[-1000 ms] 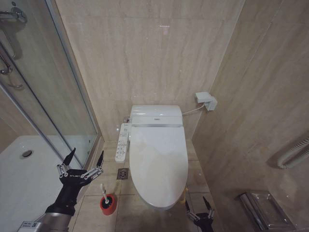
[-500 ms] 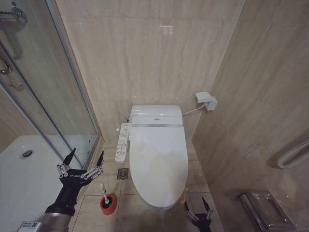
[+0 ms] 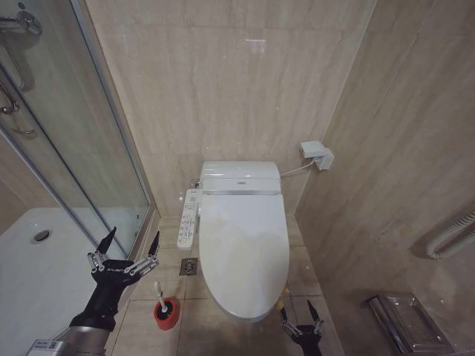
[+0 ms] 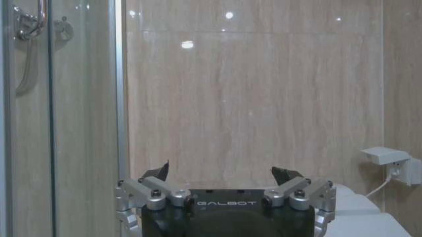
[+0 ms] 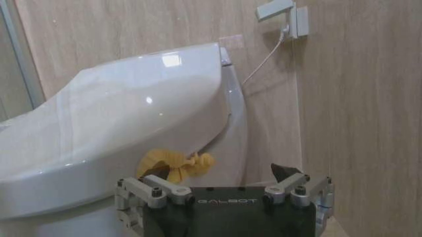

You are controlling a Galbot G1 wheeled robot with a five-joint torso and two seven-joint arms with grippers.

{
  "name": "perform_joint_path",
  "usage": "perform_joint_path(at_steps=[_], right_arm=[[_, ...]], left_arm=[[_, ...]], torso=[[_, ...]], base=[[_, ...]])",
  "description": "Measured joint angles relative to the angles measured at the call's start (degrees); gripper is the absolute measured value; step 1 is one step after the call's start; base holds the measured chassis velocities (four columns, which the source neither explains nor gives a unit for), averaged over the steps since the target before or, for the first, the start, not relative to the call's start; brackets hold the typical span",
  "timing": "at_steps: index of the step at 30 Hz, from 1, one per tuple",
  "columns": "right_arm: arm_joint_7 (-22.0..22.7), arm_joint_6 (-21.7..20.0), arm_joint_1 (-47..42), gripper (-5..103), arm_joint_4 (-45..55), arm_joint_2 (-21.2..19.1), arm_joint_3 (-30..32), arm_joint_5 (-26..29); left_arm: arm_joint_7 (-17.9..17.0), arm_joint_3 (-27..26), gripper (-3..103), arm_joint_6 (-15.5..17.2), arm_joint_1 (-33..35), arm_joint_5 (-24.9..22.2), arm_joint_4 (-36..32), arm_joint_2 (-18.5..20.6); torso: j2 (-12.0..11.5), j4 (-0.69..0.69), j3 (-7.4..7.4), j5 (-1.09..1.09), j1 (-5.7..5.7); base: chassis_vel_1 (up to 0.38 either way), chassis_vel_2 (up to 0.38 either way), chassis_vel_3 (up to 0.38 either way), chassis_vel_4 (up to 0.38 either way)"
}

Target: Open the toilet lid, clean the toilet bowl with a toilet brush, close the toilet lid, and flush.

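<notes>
The toilet lid [image 3: 243, 252] is down flat over the seat, so the toilet bowl under it is hidden and step one, lifting the lid, isn't done yet. The lid's long axis runs from the tank end by the back wall twd the robot, with the rounded front tip nearest the camera.

The right gripper [image 3: 300, 322] sits low at the front-right corner of the toilet, just beside the lid's front rim and slightly below it. Its jaws are spread apart w/ nothing between them. In the right wrist view that gripper [image 5: 224, 174] looks along the lid's [image 5: 118, 118] side edge, with a yellow tag [image 5: 175, 164] poking out under the rim right ahead of the fingertips. Judging by this, the right arm is clearly the nearer one for the lift; the rim lies up and to its left.

The left gripper [image 3: 128, 247] is held up over the floor by the shower glass [image 3: 82, 148], well apart from the lid, jaws wide and empty. It's above the toilet brush [image 3: 159, 295], which stands upright in its red cup holder [image 3: 166, 314] on the tiles, left of the toilet.

Count: 1 lid, 1 brush, 1 holder, 2 grippers, 1 side control panel [image 3: 188, 218], 1 wall socket box [image 3: 318, 156].
</notes>
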Motion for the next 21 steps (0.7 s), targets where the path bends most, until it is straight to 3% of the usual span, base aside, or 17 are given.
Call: perform_joint_path(at_steps=[16, 17, 21], right_arm=[[-1.7, 1.5, 1.0, 100, -1.6, 0.3, 0.0, 1.6], [-1.9, 1.6, 1.1, 86, -1.7, 0.4, 0.0, 1.6], [-2.4, 1.8, 1.1, 86, -1.8, 0.6, -0.1, 1.4]], left_arm=[[0.0, 0.0, 100, 0.0, 0.0, 0.0, 0.0, 0.0], [0.0, 0.0, 100, 0.0, 0.0, 0.0, 0.0, 0.0], [0.0, 0.0, 100, 0.0, 0.0, 0.0, 0.0, 0.0]], torso=[[0.0, 0.00, 0.00, 0.00, 0.00], [0.0, 0.00, 0.00, 0.00, 0.00], [0.0, 0.00, 0.00, 0.00, 0.00]], base=[[0.000, 0.000, 0.000, 0.000], [0.000, 0.000, 0.000, 0.000], [0.000, 0.000, 0.000, 0.000]])
